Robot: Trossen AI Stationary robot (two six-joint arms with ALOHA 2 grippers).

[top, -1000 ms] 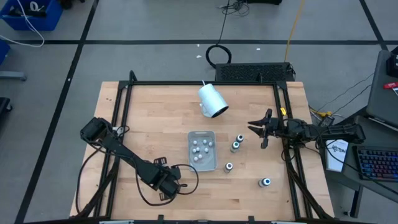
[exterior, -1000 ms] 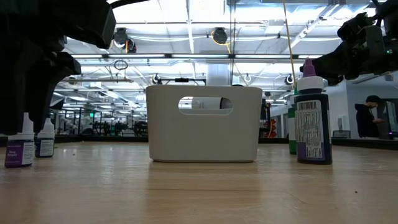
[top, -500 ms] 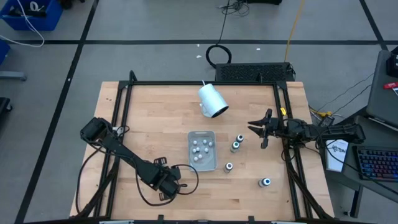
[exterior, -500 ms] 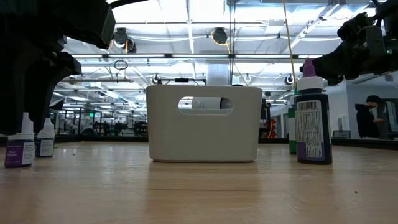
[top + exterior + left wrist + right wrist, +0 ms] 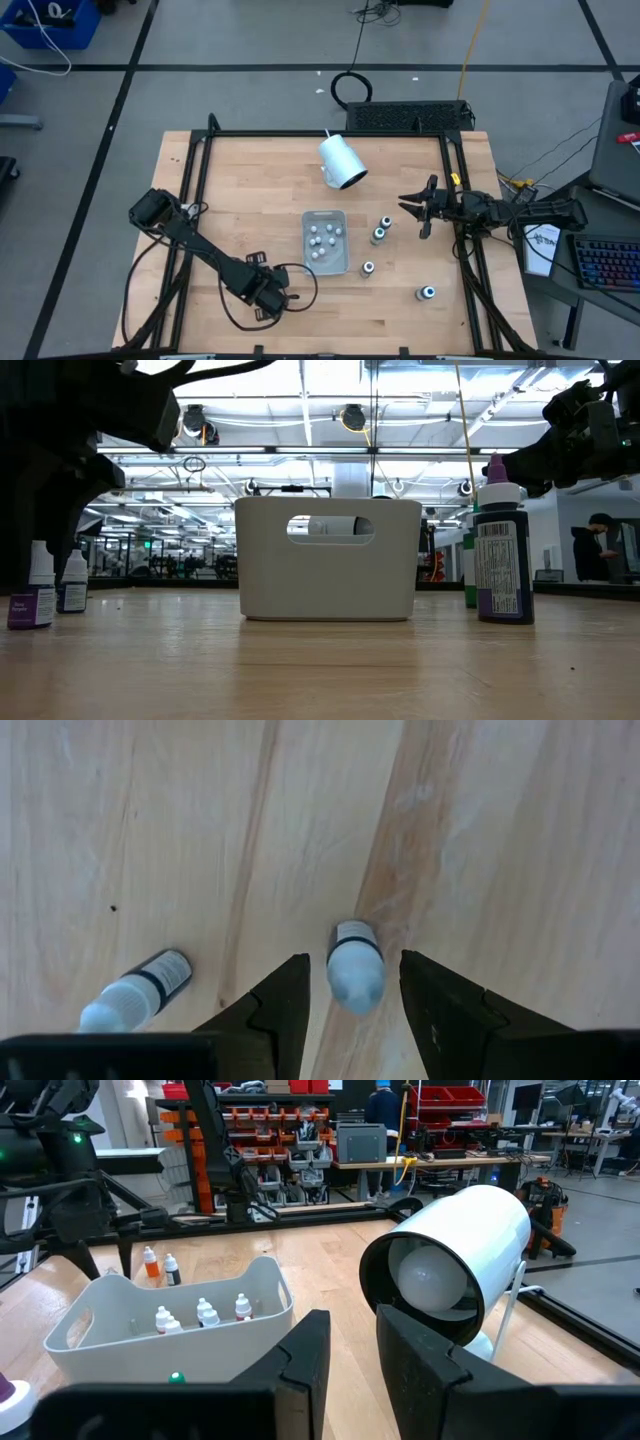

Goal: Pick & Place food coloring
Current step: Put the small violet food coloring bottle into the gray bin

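Hovering my left gripper (image 5: pixel 350 982) low over the pale wooden desk (image 5: pixel 250 190) near its front edge, fingers parted and holding nothing; between them, in the left wrist view, stands a small whitish dropper bottle with a dark band (image 5: pixel 355 966), upright, seemingly clear of both fingers; its long axis runs roughly along the fingers, cap end toward the wrist, so I judge a straight descent and close would pinch it across its narrow body; a second whitish bottle (image 5: pixel 134 997) stands upright just beyond the left finger.

Rest of the food coloring: several small white-capped bottles stand inside the pale rectangular plastic bin (image 5: pixel 325 241) at desk centre; four darker round-capped bottles (image 5: pixel 378 235) stand on the desk to the bin's right.

Right gripper (image 5: pixel 424 207) waits at the right side of the desk, fingers slightly parted, holding nothing, pointing toward the tipped white cylindrical cup (image 5: pixel 341 162); the left arm is clearly nearer those two bottles; the carry to the bin is not yet begun.
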